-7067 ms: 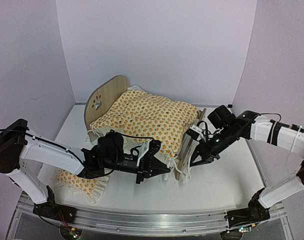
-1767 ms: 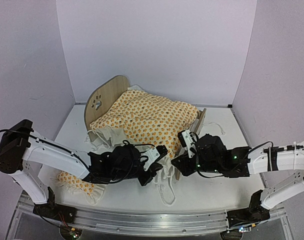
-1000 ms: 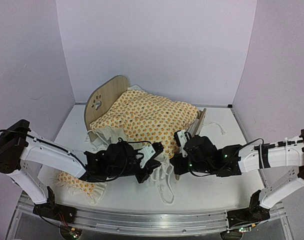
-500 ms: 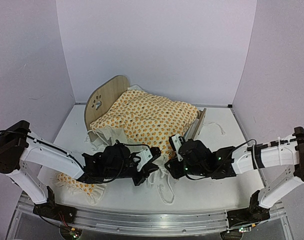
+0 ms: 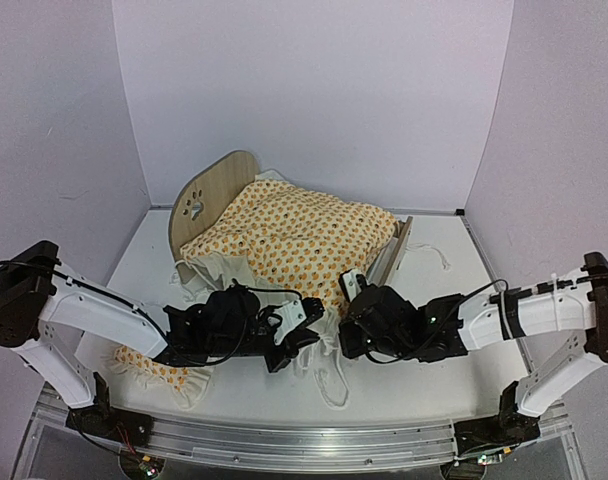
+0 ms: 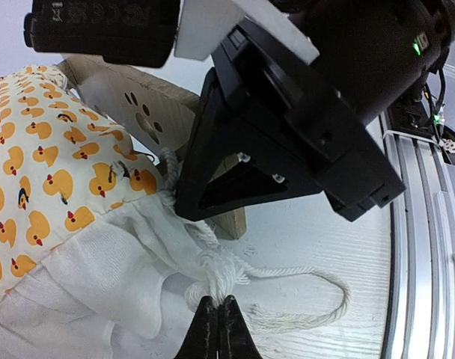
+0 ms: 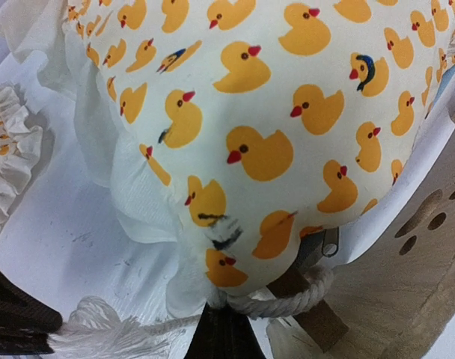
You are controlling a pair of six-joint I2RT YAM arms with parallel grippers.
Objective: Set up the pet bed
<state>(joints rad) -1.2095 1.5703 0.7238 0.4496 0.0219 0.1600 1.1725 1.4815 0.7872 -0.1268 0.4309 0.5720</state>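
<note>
step: fastening blanket (image 5: 304,235) cord (image 6: 215,278) at pet bed (image 5: 209,195)
left fingers (image 6: 207,333): clenched on cord
right fingers (image 7: 220,336): clenched on cord
next: pull snug

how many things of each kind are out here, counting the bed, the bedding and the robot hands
wooden bed frame: 1
duck-print blanket: 1
ruffled pillow: 1
robot hands: 2, the left hand and the right hand
total: 5
</note>
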